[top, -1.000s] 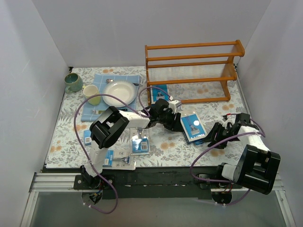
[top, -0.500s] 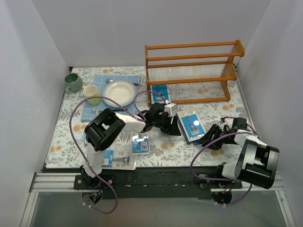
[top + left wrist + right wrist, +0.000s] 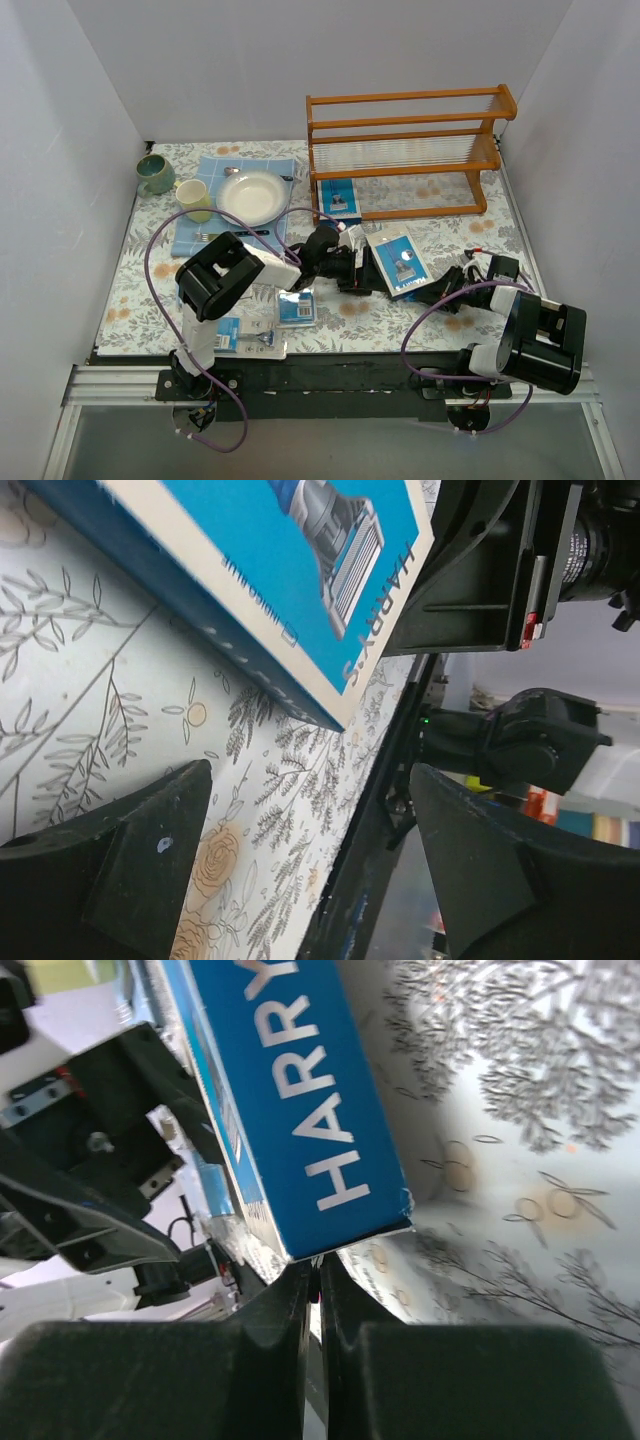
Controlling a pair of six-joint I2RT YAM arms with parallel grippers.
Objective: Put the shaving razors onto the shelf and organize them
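Your right gripper (image 3: 318, 1272) has its fingers pressed together, with only a thin slit between them, and they pinch the lower corner of a blue razor pack (image 3: 300, 1100). In the right wrist view the pack's lettered side edge rises from that slit toward the upper left of the frame. Your left gripper (image 3: 310, 780) is spread wide with nothing between its fingers. Its two dark fingers sit at the lower left and lower right of the left wrist view, and the same pack slants across the top of the frame above them, clear of both.

In the top view the held pack sits just right of centre, tilted, between your two grippers. The shelf (image 3: 400, 99) stands at the upper right of the table (image 3: 470, 230), well apart from the held pack. A second pack (image 3: 338, 197) sits at the left end of the shelf's lowest level; you cannot tell whether it lies on the rods or leans there. A third pack (image 3: 295, 307) lies flat at lower centre. A fourth pack (image 3: 250, 335) lies by the table's near edge, lower left. A white plate (image 3: 250, 195) rests on a blue cloth (image 3: 190, 240) at the upper left
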